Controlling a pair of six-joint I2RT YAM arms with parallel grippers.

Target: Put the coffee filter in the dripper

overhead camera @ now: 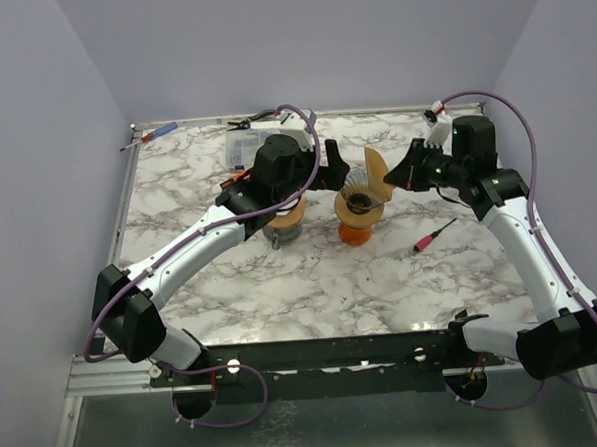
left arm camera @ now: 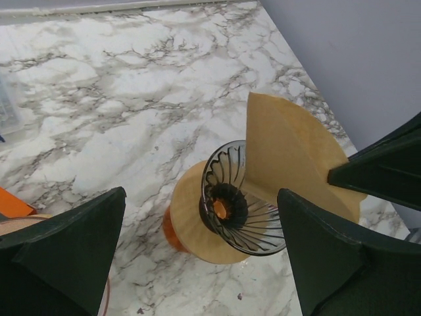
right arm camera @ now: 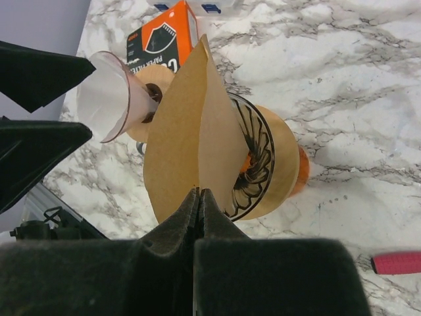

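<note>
The dripper (overhead camera: 358, 202) is a ribbed glass cone in a wooden collar on an orange base, at mid table. It also shows in the left wrist view (left arm camera: 240, 207) and the right wrist view (right arm camera: 253, 161). The brown paper coffee filter (overhead camera: 377, 173) stands on edge over the dripper's right rim, its lower edge at the rim. It also shows in the left wrist view (left arm camera: 289, 155). My right gripper (right arm camera: 198, 196) is shut on the filter (right arm camera: 181, 138) at its outer edge. My left gripper (overhead camera: 333, 172) is open and empty, just left of and above the dripper; its fingers (left arm camera: 66, 253) straddle it in view.
A second clear cone (right arm camera: 108, 95) with a wooden collar stands under my left arm (overhead camera: 283, 219). An orange filter box (right arm camera: 164, 39) lies behind it. A pink-handled screwdriver (overhead camera: 434, 236) lies right of the dripper. A plastic case (overhead camera: 244, 146) and pliers (overhead camera: 253, 119) are at the back.
</note>
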